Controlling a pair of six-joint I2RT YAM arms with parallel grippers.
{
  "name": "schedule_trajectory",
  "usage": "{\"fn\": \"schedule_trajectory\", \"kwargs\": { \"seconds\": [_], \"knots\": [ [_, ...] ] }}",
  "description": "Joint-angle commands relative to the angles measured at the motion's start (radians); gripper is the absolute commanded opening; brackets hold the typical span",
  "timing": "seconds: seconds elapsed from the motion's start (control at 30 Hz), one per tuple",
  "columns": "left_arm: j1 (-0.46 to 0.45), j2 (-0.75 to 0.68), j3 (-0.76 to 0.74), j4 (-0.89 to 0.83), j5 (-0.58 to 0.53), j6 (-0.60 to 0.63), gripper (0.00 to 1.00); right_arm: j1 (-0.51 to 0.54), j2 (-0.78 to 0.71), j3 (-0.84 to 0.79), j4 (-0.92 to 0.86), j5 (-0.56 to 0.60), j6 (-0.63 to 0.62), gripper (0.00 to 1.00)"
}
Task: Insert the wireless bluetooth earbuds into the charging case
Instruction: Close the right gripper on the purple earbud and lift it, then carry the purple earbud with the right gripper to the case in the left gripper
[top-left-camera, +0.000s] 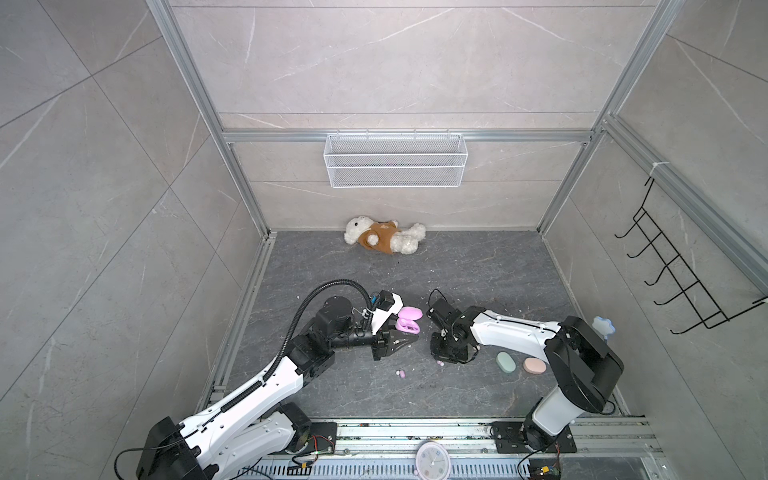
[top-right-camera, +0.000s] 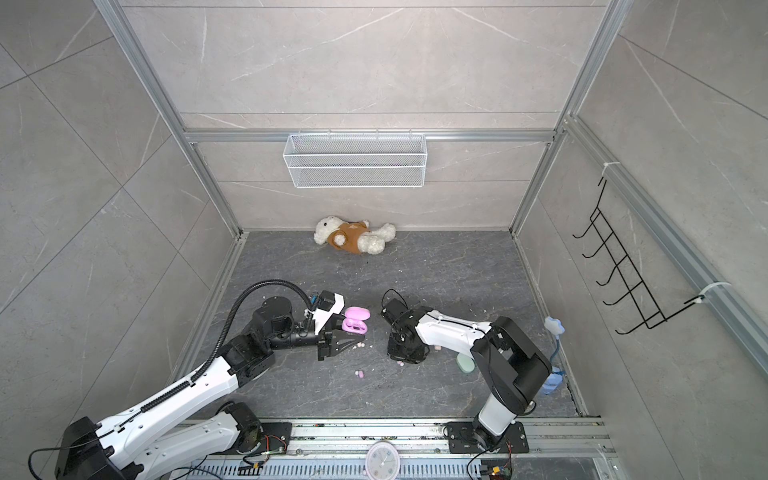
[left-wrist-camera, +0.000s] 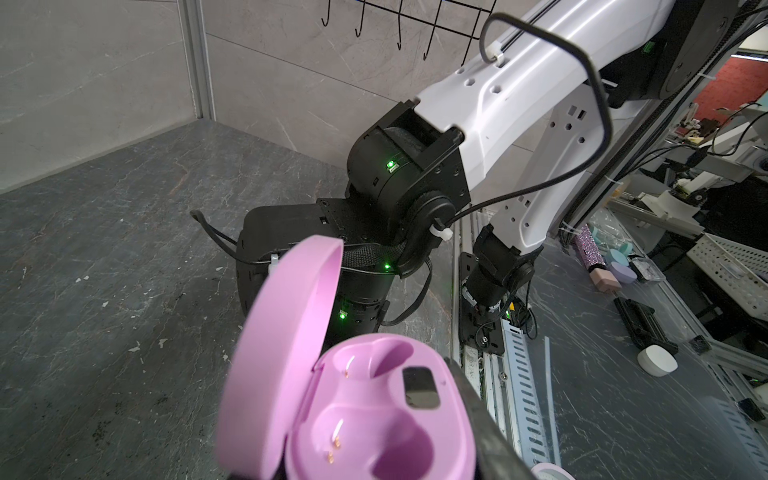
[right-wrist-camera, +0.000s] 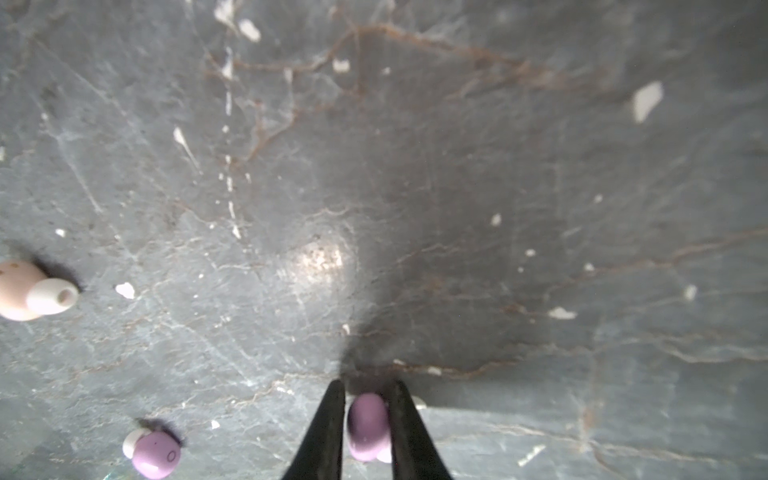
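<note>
Lilac charging case (left-wrist-camera: 374, 415): lid up, both wells empty, base clamped by L gripper (top-left-camera: 399, 334), L forearm low, near level | right of case: R gripper (right-wrist-camera: 369, 392), wrist bent down, pinching lilac earbud (right-wrist-camera: 365, 428) close to floor (right-wrist-camera: 540, 208) | bud prob. light, slick, rounded: grip across flanks, not soft tip | spare lilac bud (right-wrist-camera: 156, 455) lies loose nearby

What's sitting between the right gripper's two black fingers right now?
A small lilac bean-shaped earbud, flanked closely on both sides by the right gripper's black fingers; the right wrist view shows it.
</note>
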Motion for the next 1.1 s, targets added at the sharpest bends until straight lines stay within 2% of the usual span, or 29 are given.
{"fn": "schedule_trajectory", "kwargs": {
  "seconds": [0.0, 0.27, 0.63, 0.87, 1.07],
  "knots": [
    [0.003, -0.023, 0.001, 0.008, 0.002, 0.012, 0.3, 0.01, 0.036, -0.007, -0.02, 0.026, -0.009, 0.19],
    [0.003, -0.011, 0.001, 0.031, 0.008, -0.001, 0.3, 0.01, -0.042, -0.014, -0.012, 0.048, 0.004, 0.15],
    [0.003, 0.103, 0.034, 0.22, 0.057, -0.066, 0.3, 0.006, -0.396, 0.045, -0.111, 0.063, 0.008, 0.14],
    [0.003, 0.194, 0.099, 0.341, 0.125, -0.087, 0.3, -0.042, -0.617, 0.178, -0.189, -0.011, -0.065, 0.14],
    [0.003, 0.291, 0.162, 0.452, 0.192, -0.107, 0.3, -0.101, -0.692, 0.318, -0.237, -0.116, -0.132, 0.14]
  ]
}}
